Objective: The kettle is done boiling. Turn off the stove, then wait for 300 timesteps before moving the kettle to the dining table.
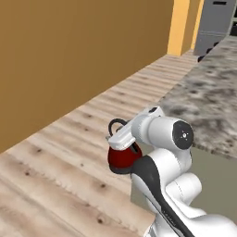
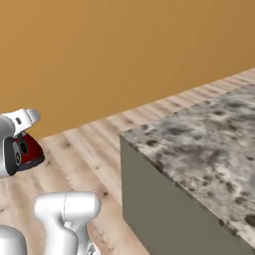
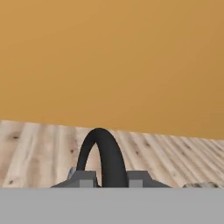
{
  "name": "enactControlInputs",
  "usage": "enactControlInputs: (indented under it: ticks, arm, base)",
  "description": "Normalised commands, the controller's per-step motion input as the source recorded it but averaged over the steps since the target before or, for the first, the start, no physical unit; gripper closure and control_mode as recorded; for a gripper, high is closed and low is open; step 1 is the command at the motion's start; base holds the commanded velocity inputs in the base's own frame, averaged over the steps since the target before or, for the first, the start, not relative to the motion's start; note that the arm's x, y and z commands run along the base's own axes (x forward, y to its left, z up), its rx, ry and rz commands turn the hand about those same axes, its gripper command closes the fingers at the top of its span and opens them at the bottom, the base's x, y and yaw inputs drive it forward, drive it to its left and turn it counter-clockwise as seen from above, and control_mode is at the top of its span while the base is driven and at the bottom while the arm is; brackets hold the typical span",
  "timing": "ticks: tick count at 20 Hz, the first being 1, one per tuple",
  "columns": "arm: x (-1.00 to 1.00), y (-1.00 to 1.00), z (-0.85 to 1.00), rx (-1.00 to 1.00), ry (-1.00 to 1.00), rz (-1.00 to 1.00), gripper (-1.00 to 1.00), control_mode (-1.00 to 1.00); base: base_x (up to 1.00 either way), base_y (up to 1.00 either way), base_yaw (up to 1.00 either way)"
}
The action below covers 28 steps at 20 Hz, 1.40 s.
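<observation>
The red kettle hangs over the wooden floor, partly behind my white hand, and its red body also shows at the left edge of the right base view. Its black arched handle rises between my finger tips, so my gripper is shut on it. The dining table is the speckled granite island to my right, and its near corner and grey side stand close by. The kettle is left of the table's edge, not over it. The stove is out of view.
A tall orange-brown wall runs along the left, across a strip of plank floor. Far back are a yellow pillar and a grey appliance. My own arm links fill the lower right.
</observation>
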Motion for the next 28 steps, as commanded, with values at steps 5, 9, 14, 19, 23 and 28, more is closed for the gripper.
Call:
enactControlInputs:
  ticks: [5,9,14,19,23,28]
  arm:
    - [0.0,0.0,0.0,0.0,0.0,0.0,1.0,1.0]
    - [0.0,0.0,0.0,0.0,0.0,0.0,1.0,1.0]
    - [0.0,0.0,0.0,0.0,0.0,0.0,1.0,1.0]
    - [0.0,0.0,0.0,0.0,0.0,0.0,1.0,1.0]
    - [0.0,0.0,0.0,0.0,0.0,0.0,1.0,1.0]
    - [0.0,0.0,0.0,0.0,0.0,0.0,1.0,1.0]
  base:
    - [1.0,0.76,-0.31]
    - [1.0,0.75,-0.31]
    - [1.0,0.74,-0.31]
    - [1.0,0.74,-0.32]
    - [1.0,0.75,-0.32]
    - [1.0,0.74,-0.33]
